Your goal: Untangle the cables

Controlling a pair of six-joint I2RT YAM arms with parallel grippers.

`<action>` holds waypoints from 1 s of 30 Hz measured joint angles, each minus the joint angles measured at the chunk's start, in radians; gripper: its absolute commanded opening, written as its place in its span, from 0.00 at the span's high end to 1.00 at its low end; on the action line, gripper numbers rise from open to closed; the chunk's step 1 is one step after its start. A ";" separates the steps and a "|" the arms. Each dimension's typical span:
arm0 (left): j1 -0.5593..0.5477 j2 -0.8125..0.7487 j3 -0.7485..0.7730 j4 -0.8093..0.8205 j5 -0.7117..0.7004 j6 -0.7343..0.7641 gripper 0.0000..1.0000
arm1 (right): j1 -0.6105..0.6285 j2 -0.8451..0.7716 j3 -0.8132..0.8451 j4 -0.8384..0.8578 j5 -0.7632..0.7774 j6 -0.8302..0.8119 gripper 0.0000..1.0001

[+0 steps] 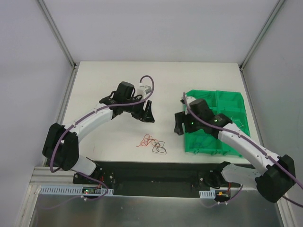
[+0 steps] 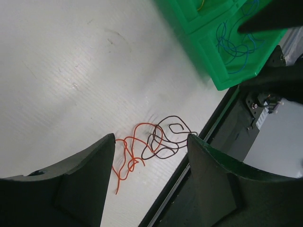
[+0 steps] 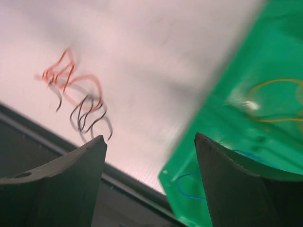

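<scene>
A small tangle of a red wire [image 1: 145, 140] and a black wire [image 1: 159, 147] lies on the white table near its front edge. In the left wrist view the red wire [image 2: 129, 149] and the black wire [image 2: 169, 138] overlap. They appear blurred in the right wrist view, red [image 3: 64, 75] and black [image 3: 89, 116]. My left gripper [image 1: 147, 115] is open and empty, above the table behind the tangle. My right gripper [image 1: 179, 125] is open and empty, at the left edge of the green tray [image 1: 236, 101].
The green tray has several compartments; a blue wire [image 2: 232, 45] lies in one, an orange-yellow wire [image 3: 274, 101] in another and a blue wire [image 3: 189, 187] near the corner. A black rail [image 1: 156, 172] runs along the table's front edge.
</scene>
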 measured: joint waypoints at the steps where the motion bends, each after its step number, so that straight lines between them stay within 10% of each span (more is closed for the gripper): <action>1: 0.000 0.013 0.002 0.000 0.005 -0.005 0.42 | 0.061 0.007 -0.037 0.021 -0.020 0.011 0.22; 7: 0.000 0.121 0.007 0.003 0.052 -0.048 0.48 | 0.315 0.027 -0.207 0.176 -0.077 0.066 0.28; 15: -0.012 0.240 -0.018 0.017 0.082 -0.173 0.42 | 0.363 0.118 -0.330 0.421 -0.047 0.190 0.34; 30: -0.066 -0.076 -0.324 0.169 -0.152 -0.325 0.39 | 0.323 0.292 -0.337 0.650 -0.106 0.417 0.36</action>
